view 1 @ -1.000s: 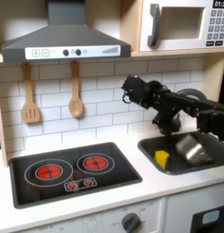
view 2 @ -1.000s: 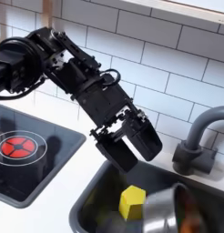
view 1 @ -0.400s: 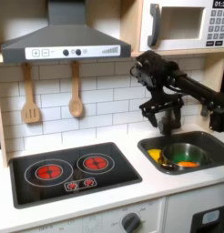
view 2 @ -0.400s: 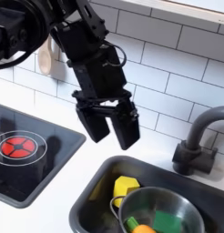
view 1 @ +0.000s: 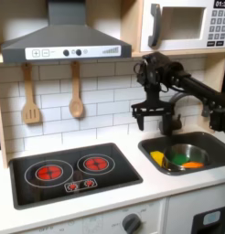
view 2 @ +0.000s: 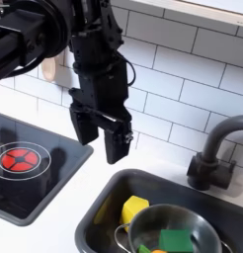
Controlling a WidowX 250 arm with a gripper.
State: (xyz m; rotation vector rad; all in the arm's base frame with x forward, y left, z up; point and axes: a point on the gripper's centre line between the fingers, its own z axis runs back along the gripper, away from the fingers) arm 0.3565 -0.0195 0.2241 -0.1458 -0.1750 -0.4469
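Note:
My black gripper (view 1: 149, 119) (view 2: 100, 140) hangs open above the counter at the sink's left edge, fingers pointing down and nothing between them. Below it and to the right, in both exterior views, a dark sink (view 1: 208, 139) (view 2: 102, 211) holds a metal pot (view 1: 186, 156) (view 2: 173, 229). The pot stands upright with a green piece (view 2: 175, 240) and an orange piece (view 1: 193, 164) inside. A yellow block (view 1: 157, 158) (view 2: 134, 208) lies in the sink beside the pot, on the side nearer the gripper. The gripper touches none of these.
A black two-burner stove (view 1: 73, 172) (view 2: 20, 158) lies left of the sink. A grey faucet (view 2: 216, 148) stands behind the sink. A wooden spatula (view 1: 30, 96) and spoon (view 1: 76, 95) hang on the tiled wall under the hood (view 1: 64, 41). A microwave (view 1: 183, 23) sits top right.
The gripper swung left from above the sink towards the stove side. The pot, tilted a second ago, now stands upright in the sink with its contents showing.

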